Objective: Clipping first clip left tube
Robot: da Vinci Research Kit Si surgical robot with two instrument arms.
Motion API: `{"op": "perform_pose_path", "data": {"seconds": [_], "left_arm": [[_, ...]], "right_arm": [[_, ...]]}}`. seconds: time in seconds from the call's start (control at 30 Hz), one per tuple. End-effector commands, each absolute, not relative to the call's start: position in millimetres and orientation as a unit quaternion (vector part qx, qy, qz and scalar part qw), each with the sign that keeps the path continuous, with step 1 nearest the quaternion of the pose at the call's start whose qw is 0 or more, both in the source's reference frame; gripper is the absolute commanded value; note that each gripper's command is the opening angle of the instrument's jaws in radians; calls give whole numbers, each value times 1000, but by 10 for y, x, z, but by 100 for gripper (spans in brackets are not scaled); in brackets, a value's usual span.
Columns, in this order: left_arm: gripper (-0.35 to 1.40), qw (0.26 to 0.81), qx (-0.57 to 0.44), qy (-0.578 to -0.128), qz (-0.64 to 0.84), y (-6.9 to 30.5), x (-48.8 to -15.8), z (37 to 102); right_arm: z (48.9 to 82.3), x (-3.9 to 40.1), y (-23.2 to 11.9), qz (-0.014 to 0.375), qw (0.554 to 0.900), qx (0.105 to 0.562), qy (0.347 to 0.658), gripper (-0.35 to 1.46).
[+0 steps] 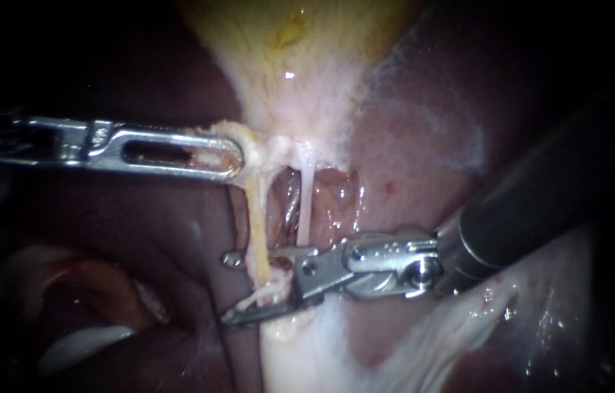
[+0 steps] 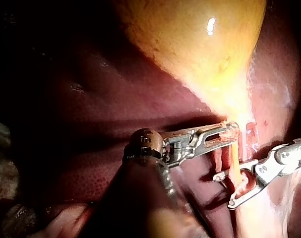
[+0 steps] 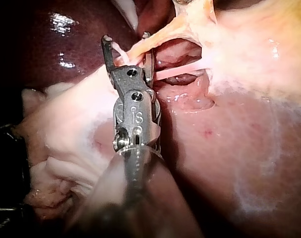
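The yellow gallbladder (image 1: 300,44) narrows to a pale neck. My left instrument (image 1: 231,154) has its slotted jaws shut on that neck tissue, holding it to the left. Two tubes run down from the neck: the thicker yellowish left tube (image 1: 255,218) and a thin white right tube (image 1: 305,207). My right instrument (image 1: 231,288) stands with jaws open, one on each side of the left tube low down. The right wrist view shows the left tube (image 3: 140,47) crossing between the jaws of my right instrument (image 3: 126,43). In the left wrist view, my left instrument (image 2: 225,133) grips beside my right instrument (image 2: 223,191).
Dark red liver (image 1: 423,145) surrounds the window behind the tubes. Pale fatty tissue (image 1: 300,349) lies below the right jaws, also beside the shaft in the right wrist view (image 3: 66,148). The right shaft (image 1: 525,211) crosses the lower right.
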State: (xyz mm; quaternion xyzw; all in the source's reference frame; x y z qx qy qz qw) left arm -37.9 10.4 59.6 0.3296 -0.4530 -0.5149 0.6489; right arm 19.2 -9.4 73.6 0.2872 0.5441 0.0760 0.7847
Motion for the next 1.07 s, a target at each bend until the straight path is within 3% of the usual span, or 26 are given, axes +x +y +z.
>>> {"op": "perform_pose_path", "data": {"seconds": [0.03,0.1,0.2,0.33,0.57,1.07], "left_arm": [[-35,649,330,-453,-515,103,-379,596],[-35,649,330,-453,-515,103,-379,596],[-35,649,330,-453,-515,103,-379,596],[-35,649,330,-453,-515,103,-379,596],[-35,649,329,-453,-515,104,-379,597],[-35,649,330,-453,-515,104,-379,597]], "right_arm": [[736,191,-94,81,784,290,542,44],[737,189,-93,90,783,297,539,37],[738,182,-94,117,780,316,527,1],[737,179,-91,122,789,325,508,-35],[734,175,-88,118,806,333,474,-35],[733,172,-88,117,807,334,472,-35]]}}
